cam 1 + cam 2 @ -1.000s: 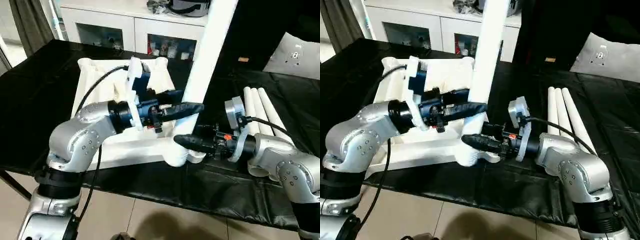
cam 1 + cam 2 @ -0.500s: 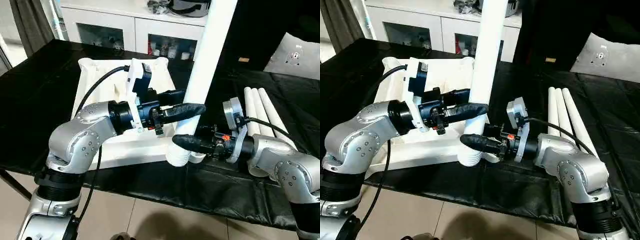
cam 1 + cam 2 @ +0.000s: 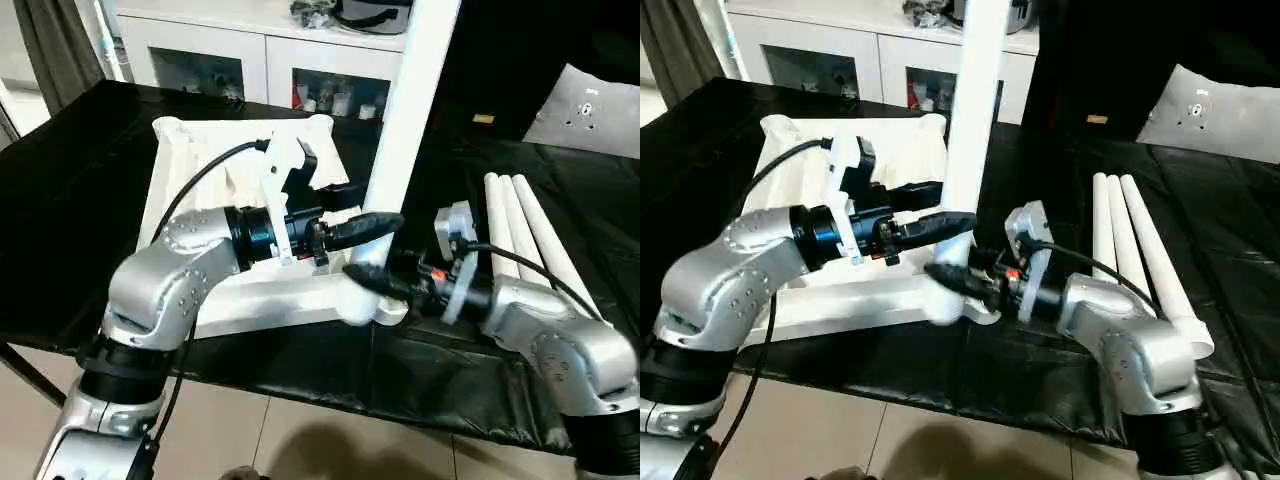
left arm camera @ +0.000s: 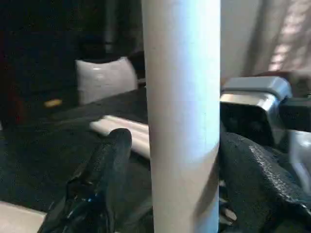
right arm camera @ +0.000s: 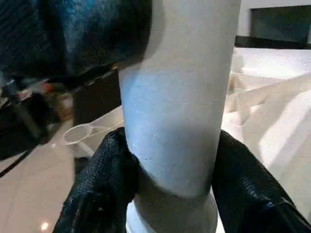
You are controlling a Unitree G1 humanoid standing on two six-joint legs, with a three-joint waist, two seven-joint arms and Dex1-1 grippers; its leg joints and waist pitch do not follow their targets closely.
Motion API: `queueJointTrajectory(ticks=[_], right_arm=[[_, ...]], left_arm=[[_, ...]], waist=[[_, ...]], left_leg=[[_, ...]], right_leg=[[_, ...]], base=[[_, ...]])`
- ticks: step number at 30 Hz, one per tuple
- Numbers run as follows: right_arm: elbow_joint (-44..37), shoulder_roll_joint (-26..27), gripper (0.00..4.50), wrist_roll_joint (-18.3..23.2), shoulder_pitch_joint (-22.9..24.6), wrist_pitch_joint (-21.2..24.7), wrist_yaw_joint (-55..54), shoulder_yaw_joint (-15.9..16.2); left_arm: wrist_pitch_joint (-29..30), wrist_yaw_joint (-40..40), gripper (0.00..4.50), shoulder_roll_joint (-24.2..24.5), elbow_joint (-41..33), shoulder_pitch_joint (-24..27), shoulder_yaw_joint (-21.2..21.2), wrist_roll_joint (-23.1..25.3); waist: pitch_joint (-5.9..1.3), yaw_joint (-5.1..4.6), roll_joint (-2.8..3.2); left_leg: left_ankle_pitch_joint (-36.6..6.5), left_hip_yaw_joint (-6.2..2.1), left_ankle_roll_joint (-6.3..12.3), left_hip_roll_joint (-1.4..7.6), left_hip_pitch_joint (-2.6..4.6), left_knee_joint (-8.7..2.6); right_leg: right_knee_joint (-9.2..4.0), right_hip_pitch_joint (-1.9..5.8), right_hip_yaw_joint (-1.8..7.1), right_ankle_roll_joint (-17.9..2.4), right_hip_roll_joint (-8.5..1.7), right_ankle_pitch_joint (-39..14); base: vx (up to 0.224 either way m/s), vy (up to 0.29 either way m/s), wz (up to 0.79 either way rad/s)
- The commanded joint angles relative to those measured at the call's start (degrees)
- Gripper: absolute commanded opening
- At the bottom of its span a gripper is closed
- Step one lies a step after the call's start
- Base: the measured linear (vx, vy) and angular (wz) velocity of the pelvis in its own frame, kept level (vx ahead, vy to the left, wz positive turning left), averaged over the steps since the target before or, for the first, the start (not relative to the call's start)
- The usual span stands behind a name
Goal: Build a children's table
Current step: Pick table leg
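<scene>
The white plastic table top lay upside down on a table draped in black cloth, ribs up. One smooth white leg was held upright over its near right corner socket. The left gripper was open around it above the right gripper, clamped just above the socket. Three spare legs lay side by side on the right. White glass-door cabinets stood beyond; a grey-white holed panel lay far right.
</scene>
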Motion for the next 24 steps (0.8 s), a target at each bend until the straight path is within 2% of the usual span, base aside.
queueJointTrajectory(ticks=[1,3,5,6,7,9,10,11,12,13,17,24], right_arm=[[-0.3,0.4,1.93,-1.2,-0.6,-2.0,-2.0,-0.8],[0.1,1.6,1.93,-2.3,-0.9,-2.9,-4.0,-0.7],[0.6,3.0,1.93,-3.7,-1.2,-4.1,-6.4,-0.6],[1.1,3.9,1.93,-4.4,-1.4,-4.7,-7.8,-0.5],[1.9,4.8,1.93,-5.5,-1.7,-5.6,-9.5,-0.2],[2.6,5.7,1.93,-6.6,-1.8,-6.4,-10.8,-0.2],[3.4,6.5,1.93,-7.1,-2.0,-6.8,-11.5,-0.1],[3.7,6.8,1.93,-7.4,-2.1,-7.0,-11.9,-0.1],[3.8,7.1,1.93,-7.4,-2.1,-7.0,-12.1,-0.1],[3.8,7.2,1.93,-7.5,-2.2,-7.0,-12.1,0.1],[4.1,8.3,1.93,-8.1,-2.5,-7.4,-12.4,1.0],[5.0,9.1,1.93,-9.1,-2.9,-8.5,-12.5,1.5]], left_arm=[[-1.5,2.8,3.4,-0.2,-0.2,0.3,-0.7,3.0],[-1.5,5.4,3.4,-1.1,-0.7,0.8,-0.8,4.3],[-1.3,9.0,3.41,-2.8,-1.4,1.4,-0.5,5.4],[-1.4,12.1,3.16,-4.6,-2.1,2.0,-0.2,6.3],[-2.1,16.0,3.07,-5.7,-2.4,2.6,-0.9,9.1],[-3.1,18.2,3.05,-6.5,-2.4,3.1,-1.5,11.3],[-3.1,21.1,3.01,-8.2,-2.4,4.0,-1.8,12.6],[-3.0,22.2,2.73,-8.9,-2.4,4.4,-1.9,12.9],[-2.9,22.7,2.64,-9.6,-2.5,4.7,-1.9,12.7],[-2.9,22.7,2.64,-9.8,-2.5,5.0,-2.3,12.7],[-2.8,23.9,2.17,-11.4,-2.6,5.5,-3.9,13.7],[-2.0,26.2,1.94,-14.1,-2.4,5.4,-3.9,14.0]], waist=[[-4.13,-0.09,0.24],[-4.18,-0.07,0.44],[-4.2,-0.13,0.32],[-4.2,-0.16,0.29],[-4.13,-0.3,0.27],[-4.08,-0.28,0.04],[-4.03,-0.28,0.12],[-4.0,-0.41,0.09],[-3.98,-0.48,-0.35],[-4.03,-0.34,-0.11],[-3.94,-0.53,-0.31],[-3.83,-0.73,-0.15]], left_leg=[[-3.2,-1.91,0.41,4.92,0.99,-3.46],[-3.1,-1.96,0.26,5.09,1.05,-3.52],[-3.1,-1.98,0.14,5.11,0.99,-3.52],[-3.2,-1.93,0.13,5.08,0.97,-3.51],[-3.7,-1.94,0.04,5.13,0.95,-3.53],[-3.9,-1.83,0.31,4.99,0.96,-3.5],[-4.0,-1.86,0.26,4.96,0.91,-3.52],[-4.2,-1.84,0.25,5.02,0.89,-3.53],[-4.0,-1.8,0.37,4.95,0.82,-3.52],[-3.7,-1.83,0.49,4.9,0.84,-3.47],[-3.8,-1.85,1.01,4.87,0.76,-3.52],[-4.9,-1.83,0.62,4.93,0.84,-3.59]], right_leg=[[-4.18,2.09,4.0,-8.5,-8.1,-1.2],[-3.96,1.97,3.98,-8.7,-8.09,0.2],[-3.83,2.08,3.98,-9.2,-8.25,1.2],[-3.85,2.12,3.98,-9.4,-8.3,1.3],[-3.9,2.1,3.99,-9.7,-8.3,1.0],[-4.23,2.18,4.09,-9.2,-8.32,-0.1],[-4.22,2.15,4.08,-8.8,-8.25,-0.8],[-4.26,2.16,4.12,-8.8,-8.27,-0.9],[-4.36,2.28,4.11,-8.6,-8.25,-0.9],[-4.29,2.23,4.1,-8.5,-8.32,-0.9],[-4.33,2.12,4.07,-7.8,-8.25,-1.1],[-4.53,1.97,4.09,-7.8,-8.26,-2.7]], base=[[0.0,0.0,0.0],[0.0,0.0,0.0],[0.0,0.0,0.0],[0.0,0.0,0.0],[0.0,0.0,0.0],[0.0,0.0,0.0],[0.0,0.0,0.0],[0.0,0.0,0.0],[0.0,0.0,0.0],[0.0,0.0,0.0],[0.0,0.0,0.0],[0.0,0.0,0.0]])
